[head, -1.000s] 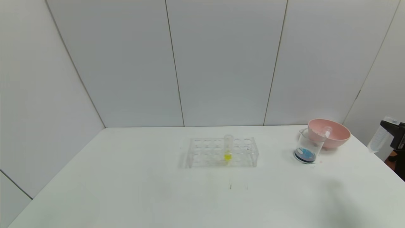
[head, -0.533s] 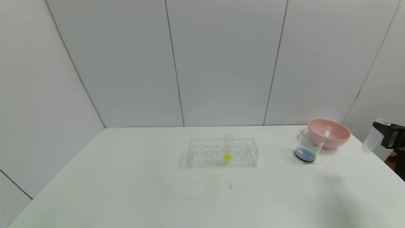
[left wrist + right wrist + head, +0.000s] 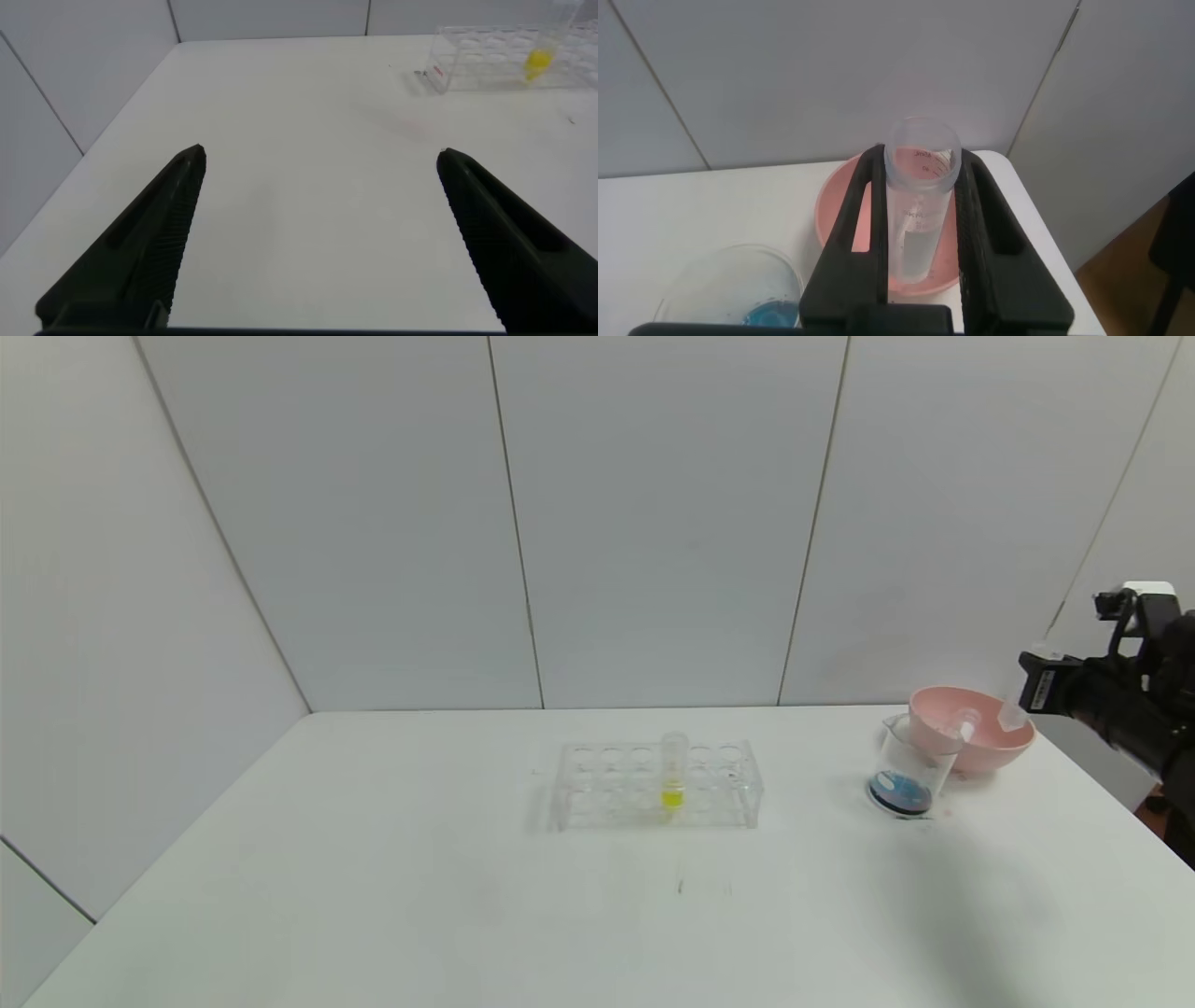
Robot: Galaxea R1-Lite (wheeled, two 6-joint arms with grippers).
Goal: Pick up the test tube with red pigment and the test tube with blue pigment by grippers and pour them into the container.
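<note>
Now right end effector [image 3: 920,233] clamped on an empty clear tube [image 3: 920,201], above the pink bowl [image 3: 842,201], beside the container [image 3: 910,761].

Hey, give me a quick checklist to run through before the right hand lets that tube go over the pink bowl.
1. Right hand grips the held tube: ok.
2. Held tube empty: ok, no colour shows inside.
3. Held tube above the pink bowl: ok.
4. Beaker upright beside the bowl, dark blue liquid inside: ok.
5. Room in the bowl: ok, one other tube leans in it.
6. Left hand out of the way: ok, open.
</note>
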